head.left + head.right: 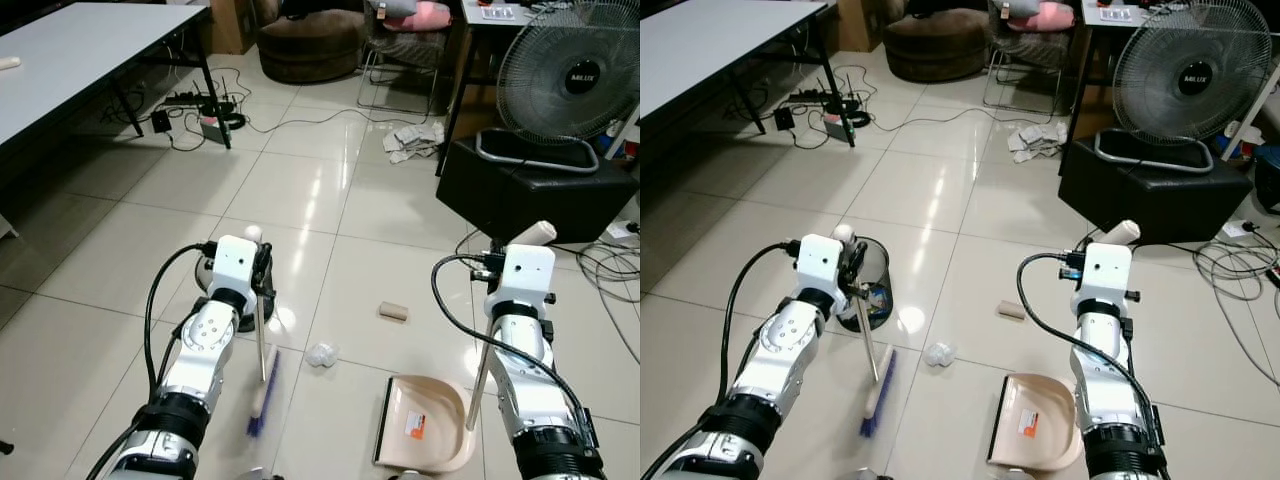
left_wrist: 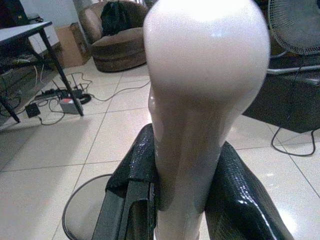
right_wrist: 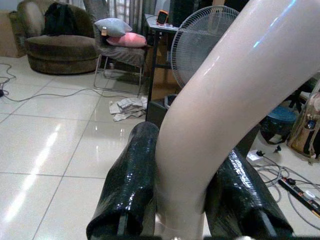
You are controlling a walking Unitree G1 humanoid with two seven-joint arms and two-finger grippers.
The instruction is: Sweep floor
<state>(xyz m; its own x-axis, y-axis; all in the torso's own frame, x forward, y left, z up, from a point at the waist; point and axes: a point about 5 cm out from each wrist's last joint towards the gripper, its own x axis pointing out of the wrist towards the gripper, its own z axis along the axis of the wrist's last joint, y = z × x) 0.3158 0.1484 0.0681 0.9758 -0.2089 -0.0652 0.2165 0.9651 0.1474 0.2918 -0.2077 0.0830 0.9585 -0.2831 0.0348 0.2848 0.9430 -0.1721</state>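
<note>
My left gripper is shut on the pale handle of a small broom; its blue and white bristle head rests on the tile floor at lower left. My right gripper is shut on the cream handle of a beige dustpan, which sits on the floor at lower right. A crumpled white paper ball lies between broom and dustpan. A short tan cardboard tube lies a little farther off. In the left wrist view the broom's rounded handle end sits between the black fingers.
A small dark waste bin stands by my left arm. A black box carrying a floor fan is at right, with cables beside it. A grey table, power strip, crumpled papers and a brown armchair lie farther back.
</note>
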